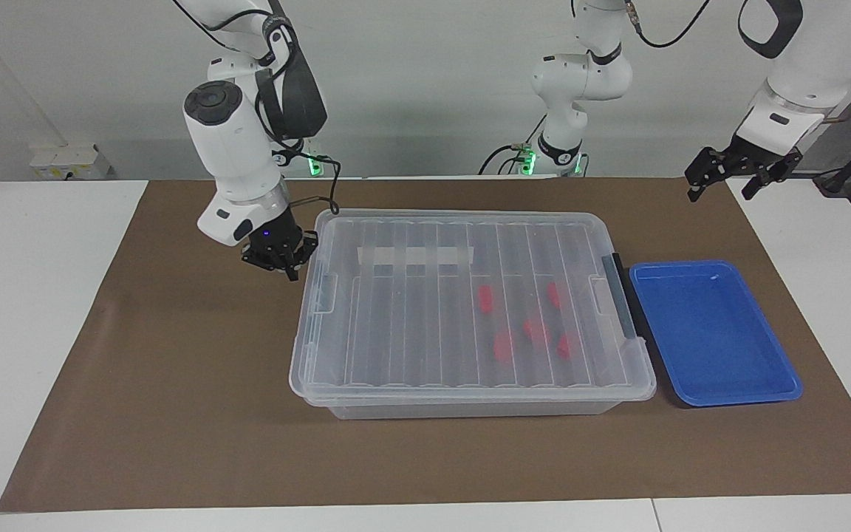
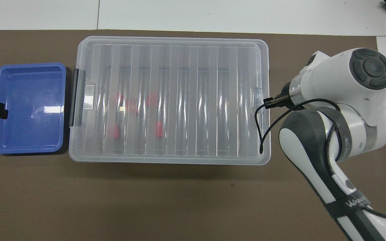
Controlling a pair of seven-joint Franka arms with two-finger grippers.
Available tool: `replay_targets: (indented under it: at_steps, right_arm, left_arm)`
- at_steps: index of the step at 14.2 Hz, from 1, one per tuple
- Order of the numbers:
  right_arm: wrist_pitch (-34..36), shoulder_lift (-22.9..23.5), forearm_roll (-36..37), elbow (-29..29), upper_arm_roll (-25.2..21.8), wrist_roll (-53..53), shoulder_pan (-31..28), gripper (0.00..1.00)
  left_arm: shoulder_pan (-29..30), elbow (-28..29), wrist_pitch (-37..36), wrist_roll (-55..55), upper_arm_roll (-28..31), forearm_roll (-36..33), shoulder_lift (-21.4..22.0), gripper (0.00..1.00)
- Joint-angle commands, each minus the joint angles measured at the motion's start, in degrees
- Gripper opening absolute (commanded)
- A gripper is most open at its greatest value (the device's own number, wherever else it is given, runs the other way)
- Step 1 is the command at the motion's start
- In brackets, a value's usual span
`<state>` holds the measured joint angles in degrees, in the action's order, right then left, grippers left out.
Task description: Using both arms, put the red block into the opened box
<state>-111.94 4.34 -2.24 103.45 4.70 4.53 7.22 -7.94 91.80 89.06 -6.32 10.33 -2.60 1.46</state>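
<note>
I count five red blocks (image 1: 484,297) inside the clear box (image 1: 470,399), all clustered toward the left arm's end, seen only through the ribbed lid (image 1: 425,325), which lies flat over the whole box. They look small, bright red and blurred by the plastic; in the overhead view I make out only about four smudges. A pale strip (image 1: 416,256) shows on the lid toward the robots only in the facing view, and a black handle (image 1: 622,295) runs along the box end that faces the blue tray (image 1: 713,332). The tray sits just beside that end with nothing in it; I can't tell if it touches the box. Both stand on the brown mat (image 1: 174,384), with wide bare mat between box and robots and toward the right arm's end, and a narrower strip on the side away from the robots. My right gripper (image 1: 278,260) is clenched on nothing, over the mat just beside the box's end toward the right arm's base, near the middle of that end; I can't tell whether it touches. Its cable (image 2: 263,124) loops over that end of the lid. My left gripper (image 1: 725,177) hangs spread wide and empty, well apart from the box, high up by the blue tray's outer edge.
</note>
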Motion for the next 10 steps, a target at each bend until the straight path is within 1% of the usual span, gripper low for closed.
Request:
replay_targets:
  at_steps: [1, 2, 4, 6, 8, 10]
  right_arm:
    - [0.8, -4.2, 0.1, 3.1, 0.1, 3.9, -2.7, 0.00]
    - [1.7, -4.7, 0.6, 3.0, 0.1, 5.6, -4.0, 0.00]
    - [4.0, -5.7, 0.7, 2.5, 0.1, 7.4, -6.0, 0.99]
    - [7.2, -6.2, 2.0, 1.0, -0.2, 8.0, -7.1, 1.00]
    - [9.9, -5.9, 5.5, -2.8, -0.1, 7.8, -8.3, 1.00]
    - [13.6, -5.7, 6.1, -6.3, 0.0, 7.8, -8.8, 1.00]
  left_arm:
    - [-0.1, 2.2, 1.4, 0.1, 0.7, 0.7, 1.8, 1.00]
    - [-0.1, 2.2, 1.4, 0.1, 0.7, 0.7, 1.8, 1.00]
    - [-0.2, 2.2, 1.4, 0.0, 0.6, 0.6, 1.8, 1.00]
    - [-0.1, 2.2, 1.4, 0.0, 0.7, 0.6, 1.8, 1.00]
    - [-0.1, 2.2, 1.4, 0.1, 0.7, 0.7, 1.8, 1.00]
    - [-0.1, 2.2, 1.4, 0.0, 0.7, 0.7, 1.8, 1.00]
